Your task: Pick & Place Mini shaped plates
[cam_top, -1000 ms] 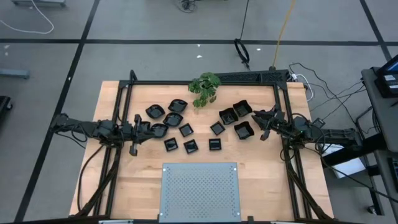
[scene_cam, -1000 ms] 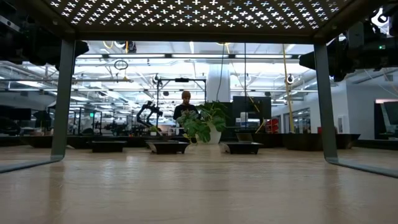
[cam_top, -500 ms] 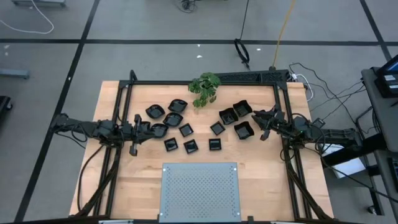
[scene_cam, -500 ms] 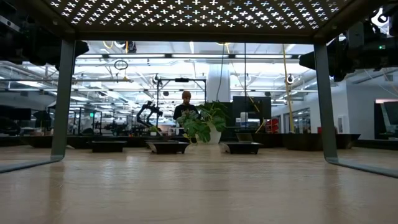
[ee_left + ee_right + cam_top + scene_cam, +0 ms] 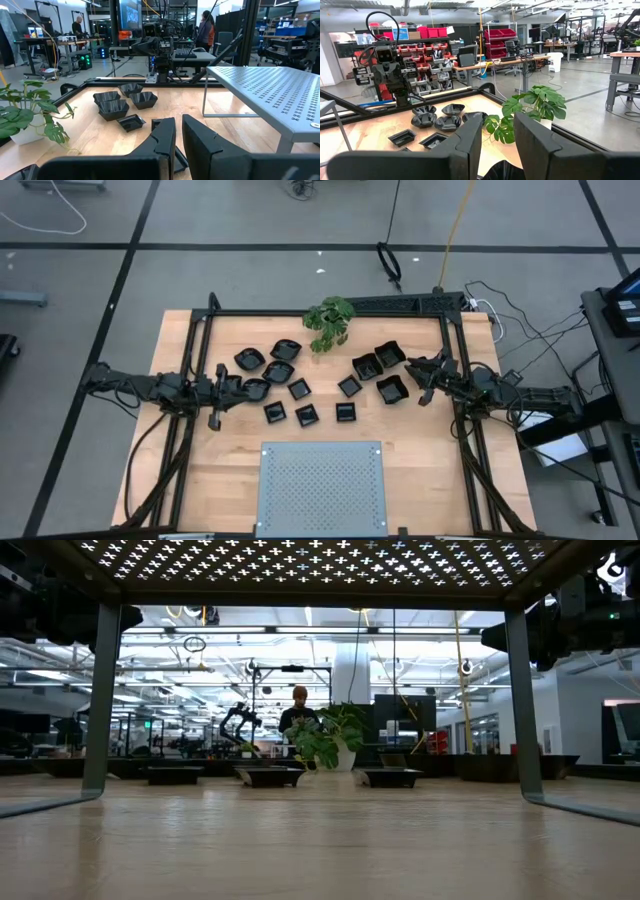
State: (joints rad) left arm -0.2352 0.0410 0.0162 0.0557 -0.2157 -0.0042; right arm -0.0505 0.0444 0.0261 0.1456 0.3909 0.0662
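About a dozen small glossy black plates [image 5: 307,415] lie scattered flat on the wooden table's middle, some square, some rounded. The low view shows them as low dark shapes [image 5: 270,776]. My left gripper [image 5: 226,384] hovers at the left end of the group, right beside one plate [image 5: 256,390], its fingers [image 5: 178,135] a narrow gap apart. My right gripper [image 5: 428,376] hovers at the right end, next to a square plate [image 5: 393,389], and it is open [image 5: 497,135]. Neither one holds anything.
A green leafy plant [image 5: 330,321] stands at the far edge behind the plates. A grey perforated metal panel [image 5: 322,485] on legs covers the table's near middle. A black frame [image 5: 330,311] runs around the work area. People stand in the room beyond [image 5: 298,710].
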